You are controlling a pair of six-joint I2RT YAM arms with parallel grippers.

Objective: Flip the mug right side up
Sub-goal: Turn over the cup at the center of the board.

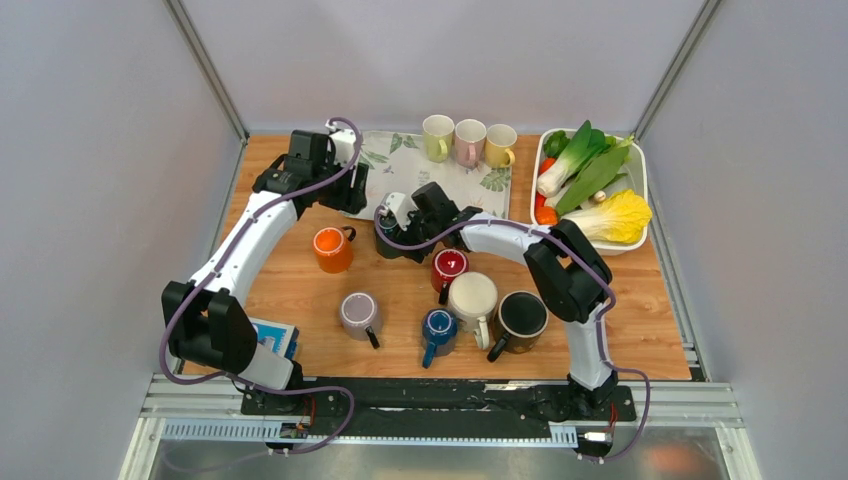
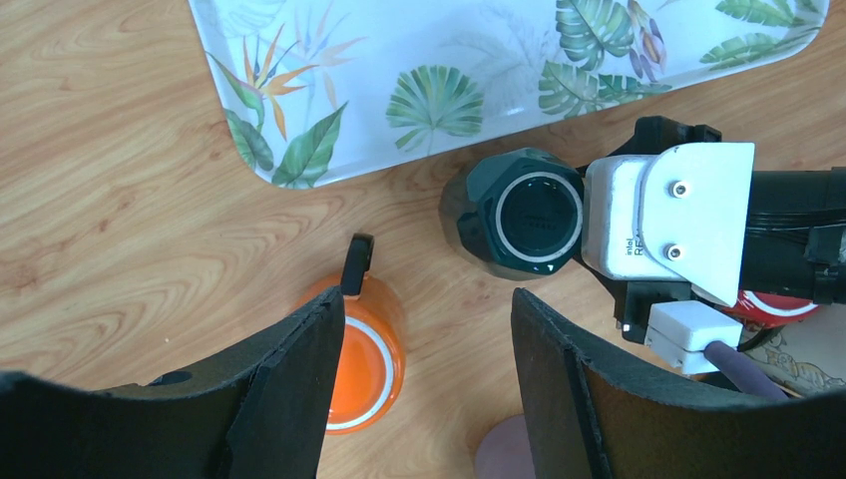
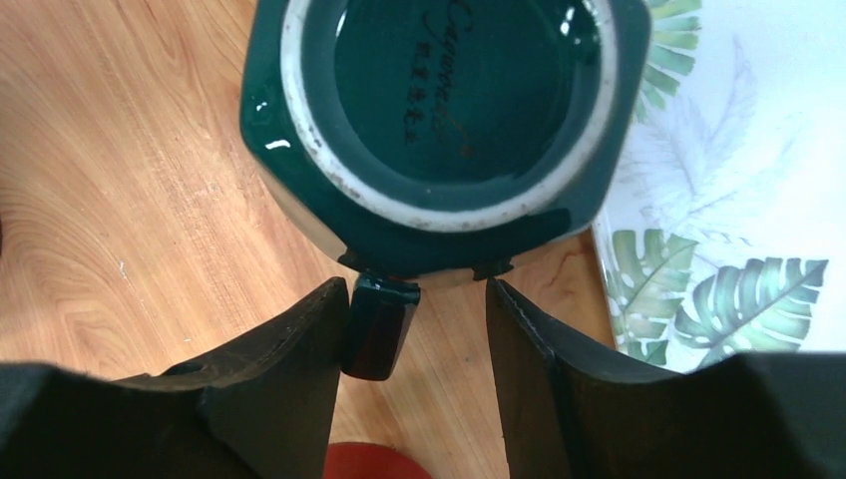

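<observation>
A dark green mug (image 1: 388,237) (image 2: 526,215) (image 3: 439,110) stands upside down on the wooden table, its ringed base facing up, right beside the leaf-print tray (image 1: 470,180). My right gripper (image 1: 402,238) (image 3: 419,294) is open and straddles the mug's handle (image 3: 379,327). The left finger touches the handle, and a gap separates it from the right finger. My left gripper (image 1: 348,195) (image 2: 429,309) hangs open and empty above the table, between the green mug and an orange mug (image 1: 332,250) (image 2: 364,364).
Three pastel mugs (image 1: 468,140) stand at the back of the tray. Several more mugs sit toward the front: red (image 1: 448,267), cream (image 1: 472,297), black (image 1: 520,315), blue (image 1: 438,328), mauve (image 1: 358,313). A white bin of vegetables (image 1: 640,170) is at the back right.
</observation>
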